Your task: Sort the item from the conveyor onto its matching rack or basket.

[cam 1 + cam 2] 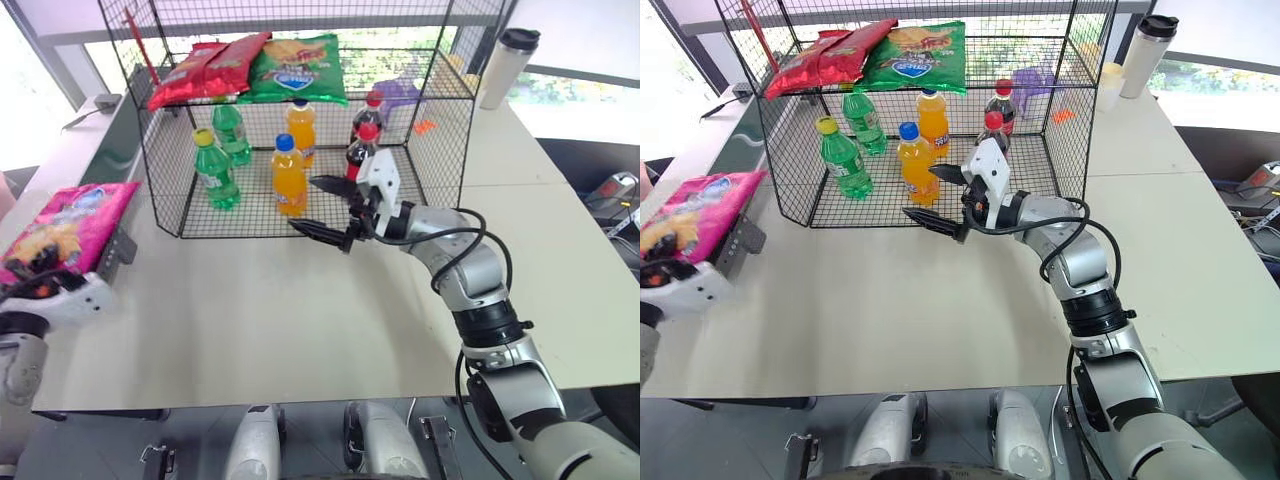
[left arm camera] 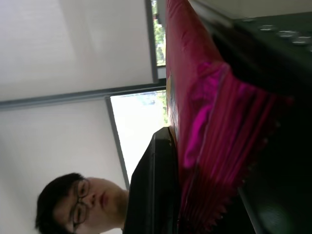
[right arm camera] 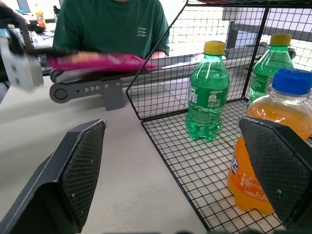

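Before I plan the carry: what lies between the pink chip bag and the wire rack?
In the left eye view, bare white tabletop separates the pink chip bag, held by the left gripper, from the wire rack.

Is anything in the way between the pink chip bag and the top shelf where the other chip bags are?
Nothing visible blocks it. The left gripper is shut on the pink chip bag over the conveyor, beside the wire rack. The upper shelf's front is open, with red chip bags and a green chip bag already there.
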Tool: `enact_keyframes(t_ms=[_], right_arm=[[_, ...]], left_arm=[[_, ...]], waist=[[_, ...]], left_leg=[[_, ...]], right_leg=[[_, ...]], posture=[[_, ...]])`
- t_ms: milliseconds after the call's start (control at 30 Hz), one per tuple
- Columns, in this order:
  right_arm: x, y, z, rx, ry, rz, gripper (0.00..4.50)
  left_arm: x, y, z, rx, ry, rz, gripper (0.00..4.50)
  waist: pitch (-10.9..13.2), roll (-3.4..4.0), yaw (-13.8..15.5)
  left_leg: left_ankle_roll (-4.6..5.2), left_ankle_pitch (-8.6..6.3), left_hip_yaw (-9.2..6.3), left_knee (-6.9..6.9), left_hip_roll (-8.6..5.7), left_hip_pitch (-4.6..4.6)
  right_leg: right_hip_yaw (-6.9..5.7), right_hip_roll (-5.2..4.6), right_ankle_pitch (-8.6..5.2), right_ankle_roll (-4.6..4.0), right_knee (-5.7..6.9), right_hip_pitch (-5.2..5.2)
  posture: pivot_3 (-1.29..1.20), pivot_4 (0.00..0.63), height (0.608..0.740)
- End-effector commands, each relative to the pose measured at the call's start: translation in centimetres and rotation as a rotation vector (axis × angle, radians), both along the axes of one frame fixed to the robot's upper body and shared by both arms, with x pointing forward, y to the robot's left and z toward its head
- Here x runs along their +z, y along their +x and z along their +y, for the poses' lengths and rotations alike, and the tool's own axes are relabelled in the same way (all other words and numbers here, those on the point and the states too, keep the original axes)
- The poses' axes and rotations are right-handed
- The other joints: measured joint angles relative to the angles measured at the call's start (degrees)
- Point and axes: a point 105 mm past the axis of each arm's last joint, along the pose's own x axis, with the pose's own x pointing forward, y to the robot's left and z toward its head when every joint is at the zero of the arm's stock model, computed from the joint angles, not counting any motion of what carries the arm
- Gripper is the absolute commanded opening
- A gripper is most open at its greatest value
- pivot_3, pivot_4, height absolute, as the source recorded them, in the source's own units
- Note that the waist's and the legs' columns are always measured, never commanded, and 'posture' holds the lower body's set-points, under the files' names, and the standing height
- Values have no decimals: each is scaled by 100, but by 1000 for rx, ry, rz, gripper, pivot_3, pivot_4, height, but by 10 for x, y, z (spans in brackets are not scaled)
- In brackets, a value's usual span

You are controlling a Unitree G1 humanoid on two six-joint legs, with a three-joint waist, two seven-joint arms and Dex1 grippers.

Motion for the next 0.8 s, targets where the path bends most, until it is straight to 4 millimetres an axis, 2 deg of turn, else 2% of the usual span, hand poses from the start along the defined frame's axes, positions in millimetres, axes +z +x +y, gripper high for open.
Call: enact_keyframes(t_ms=[33,200,267,367,433,533,600,700,800], right_arm=[[16,2,-5,-8,23,-61,4500],[21,8,-10,-23,38,-66,4500],[25,10,-14,-29,57,-64,4500],[38,14,-29,-44,113,-49,4500],[48,17,-46,-66,156,-35,4500],[58,24,-68,-117,151,-51,4500],[68,27,-86,-147,141,-70,4500],[80,26,-99,-134,153,-70,4500],[90,23,-106,-108,167,-65,4500]], left_arm=[[56,-10,-6,-51,-18,-51,47],[96,-28,7,-56,-222,32,47],[107,-34,7,-76,-329,58,47],[127,-43,-5,-167,-516,77,47],[147,-49,-20,-283,-689,93,47],[168,-62,-59,-517,-862,211,47],[185,-75,-86,-704,-884,296,47],[208,-86,-108,-913,-906,319,47],[217,-89,-124,-1074,-932,371,47]], waist=[[1,1,-2],[4,6,-26],[4,6,-26],[5,6,-17],[7,0,9],[9,-11,2],[10,-11,-17],[16,-5,-24],[19,2,-59]], left_leg=[[0,0,0,0,0,1],[0,0,2,-3,0,2],[0,0,2,-6,0,2],[0,0,3,-5,-1,0],[-1,0,1,-1,-2,-2],[-2,1,-9,6,-2,-7],[-2,1,-6,4,-6,-6],[-2,1,-4,-3,-7,-4],[-1,2,-5,-13,-3,8]], right_leg=[[0,-1,0,0,0,0],[1,2,-1,-2,-2,-2],[1,4,-2,-2,-3,-3],[0,5,-2,0,-5,-3],[0,5,-2,1,-5,-2],[-1,9,-2,1,-11,4],[0,6,-2,2,-22,9],[1,6,-2,4,-24,6],[8,17,-4,4,-12,6]], posture=[[0,150,740],[0,150,740],[0,150,740],[0,150,740],[0,150,740],[0,150,740],[0,150,740],[0,150,740],[0,150,740]])
